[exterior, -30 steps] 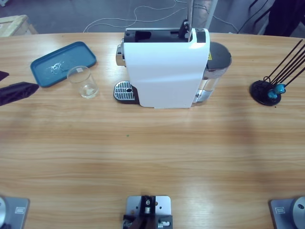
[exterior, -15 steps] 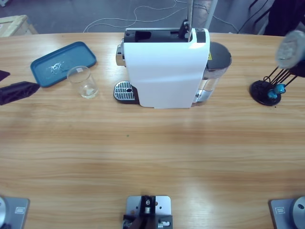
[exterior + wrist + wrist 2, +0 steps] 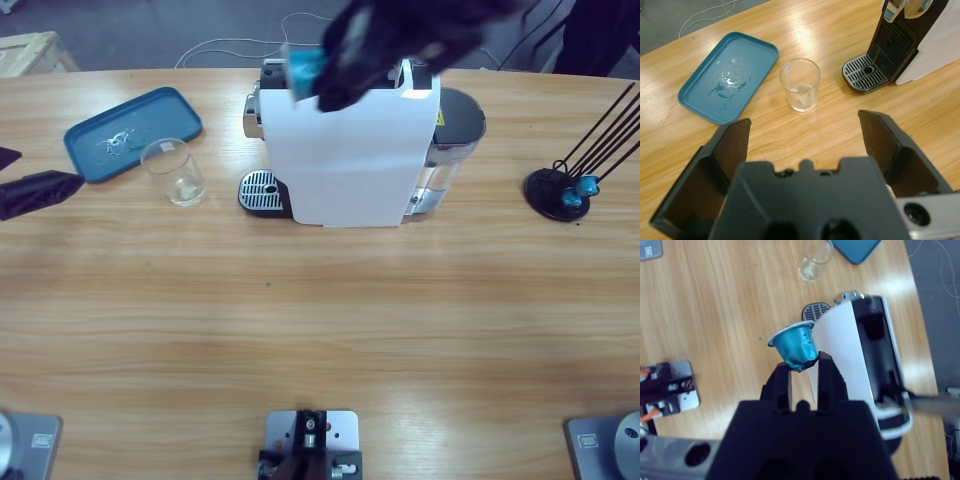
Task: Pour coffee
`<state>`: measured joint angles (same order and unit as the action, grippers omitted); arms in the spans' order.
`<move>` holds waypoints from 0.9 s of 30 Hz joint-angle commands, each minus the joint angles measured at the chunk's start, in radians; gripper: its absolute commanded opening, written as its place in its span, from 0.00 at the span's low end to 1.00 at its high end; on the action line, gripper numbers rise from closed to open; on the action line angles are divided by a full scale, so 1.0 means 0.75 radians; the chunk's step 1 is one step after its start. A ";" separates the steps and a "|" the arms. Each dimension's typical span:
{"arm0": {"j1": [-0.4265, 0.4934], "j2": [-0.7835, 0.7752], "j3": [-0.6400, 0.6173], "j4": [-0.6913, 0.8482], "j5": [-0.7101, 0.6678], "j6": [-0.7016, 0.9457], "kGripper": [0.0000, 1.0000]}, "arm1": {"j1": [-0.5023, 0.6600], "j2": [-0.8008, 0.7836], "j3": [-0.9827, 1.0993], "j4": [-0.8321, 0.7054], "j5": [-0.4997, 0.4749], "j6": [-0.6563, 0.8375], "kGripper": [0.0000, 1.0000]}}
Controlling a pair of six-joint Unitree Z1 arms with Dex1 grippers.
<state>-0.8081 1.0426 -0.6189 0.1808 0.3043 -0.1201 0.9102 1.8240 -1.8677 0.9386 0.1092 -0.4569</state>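
Observation:
The white coffee machine (image 3: 350,150) stands at the table's far middle, its drip grate (image 3: 261,190) facing left. Above its top hangs my right gripper (image 3: 318,82), shut on a teal-blue capsule (image 3: 303,68). The right wrist view shows that capsule (image 3: 794,346) pinched between the jaws, over the machine (image 3: 860,350). An empty clear glass (image 3: 175,172) stands left of the grate. My left gripper (image 3: 35,190) rests at the table's left edge, open (image 3: 807,125), facing the glass (image 3: 800,91). No coffee is in view.
A teal tray (image 3: 133,133) lies at the back left, beside the glass. A black capsule stand (image 3: 556,192) with thin rods and a teal capsule sits at the far right. Cables trail on the floor behind the table.
My right arm has swept in from the right edge to above the machine, carrying the teal capsule. The left gripper, glass and tray have stayed put.

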 commanded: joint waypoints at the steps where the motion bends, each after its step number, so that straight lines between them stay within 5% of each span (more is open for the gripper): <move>1: -0.007 0.037 0.044 -0.012 -0.011 0.009 0.93 | 0.015 0.251 -0.152 0.015 0.010 -0.021 0.00; 14: -0.007 0.044 0.046 -0.012 -0.011 0.008 0.93 | -0.101 0.280 -0.205 0.013 -0.211 -0.006 0.00; 27: -0.007 0.053 0.044 -0.012 -0.011 0.009 0.93 | -0.111 0.376 -0.268 0.013 -0.197 0.006 0.00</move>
<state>-0.8081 1.0475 -0.6189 0.1808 0.3043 -0.1201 0.8442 2.0197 -2.0417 0.9394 -0.0298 -0.4598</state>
